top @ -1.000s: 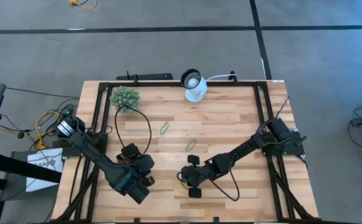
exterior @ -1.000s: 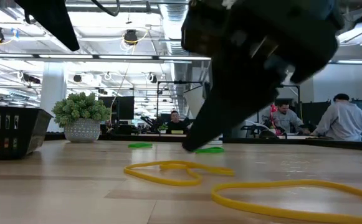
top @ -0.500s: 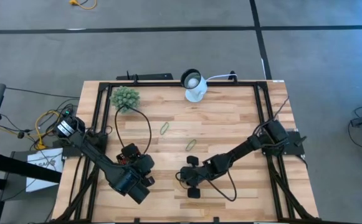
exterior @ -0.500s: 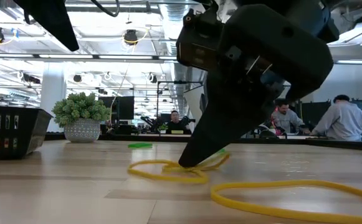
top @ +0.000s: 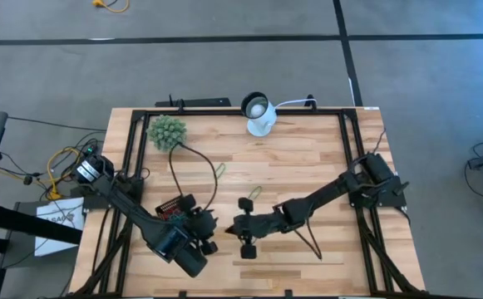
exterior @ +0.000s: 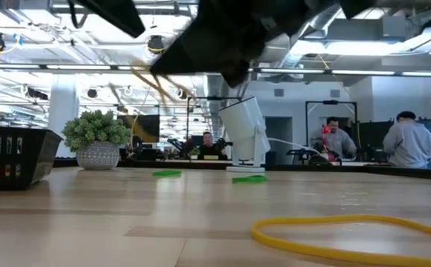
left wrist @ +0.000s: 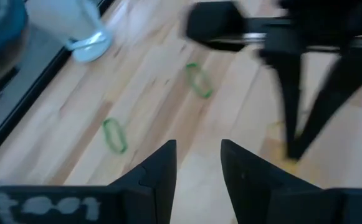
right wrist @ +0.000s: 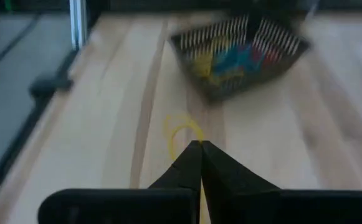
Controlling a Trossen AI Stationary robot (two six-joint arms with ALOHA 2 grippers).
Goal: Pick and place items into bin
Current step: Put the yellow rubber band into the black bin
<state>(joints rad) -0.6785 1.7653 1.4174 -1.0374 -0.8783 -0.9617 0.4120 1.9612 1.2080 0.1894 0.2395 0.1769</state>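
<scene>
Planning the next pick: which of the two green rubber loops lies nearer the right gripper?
The green rubber loop beside the right gripper; the other green loop lies farther, near the fuzzy plant.

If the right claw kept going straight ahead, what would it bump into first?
Probably the black bin. The right gripper, shut on a yellow band, points across bare wood toward it, with nothing else showing in between, though how far off the bin sits is unclear.

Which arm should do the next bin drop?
Right. The right gripper is shut on a yellow band, held off the table, with the bin straight ahead. The left gripper is open and empty.
</scene>
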